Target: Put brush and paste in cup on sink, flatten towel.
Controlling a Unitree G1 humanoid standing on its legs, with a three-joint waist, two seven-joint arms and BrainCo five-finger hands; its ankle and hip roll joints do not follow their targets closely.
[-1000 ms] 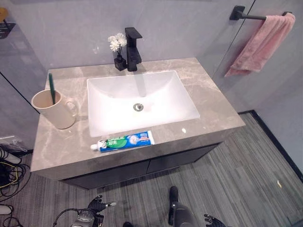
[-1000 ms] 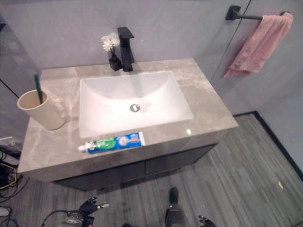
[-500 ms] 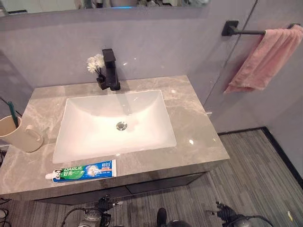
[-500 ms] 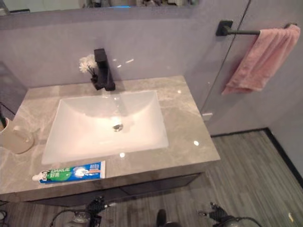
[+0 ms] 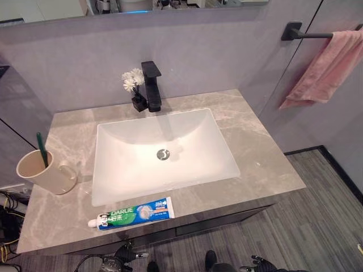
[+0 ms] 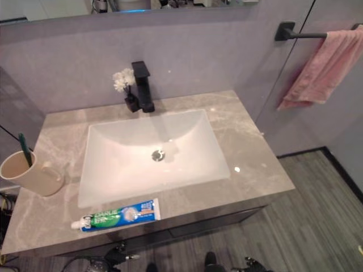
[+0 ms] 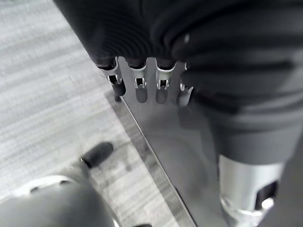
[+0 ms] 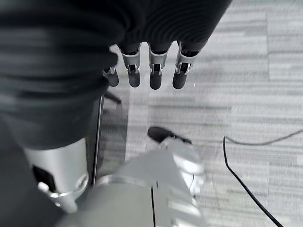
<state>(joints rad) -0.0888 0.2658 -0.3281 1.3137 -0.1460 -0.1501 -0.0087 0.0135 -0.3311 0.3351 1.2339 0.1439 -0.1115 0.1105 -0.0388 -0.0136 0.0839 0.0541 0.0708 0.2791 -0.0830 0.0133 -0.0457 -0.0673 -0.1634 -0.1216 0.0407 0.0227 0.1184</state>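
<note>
A beige cup (image 5: pixel 44 173) with a handle stands at the left end of the grey marble counter (image 5: pixel 266 164), and a green toothbrush (image 5: pixel 41 149) stands in it. A blue and green toothpaste tube (image 5: pixel 134 213) lies flat near the counter's front edge, below the white basin (image 5: pixel 161 153). A pink towel (image 5: pixel 324 69) hangs bunched over a black bar (image 5: pixel 303 34) on the right wall. My left hand (image 7: pixel 141 90) hangs low in front of the cabinet, fingers straight and empty. My right hand (image 8: pixel 154 73) hangs the same way over the floor.
A black faucet (image 5: pixel 151 85) and a small vase of white flowers (image 5: pixel 133 84) stand behind the basin. A dark cabinet front (image 5: pixel 227 218) runs under the counter. Grey wood-pattern floor (image 5: pixel 317 226) lies to the right, and grey wall panels flank the counter.
The whole picture has shifted as the camera moved: the cup is back in full view. The cup, tube and towel lie where they were. Both hands stay low and empty.
</note>
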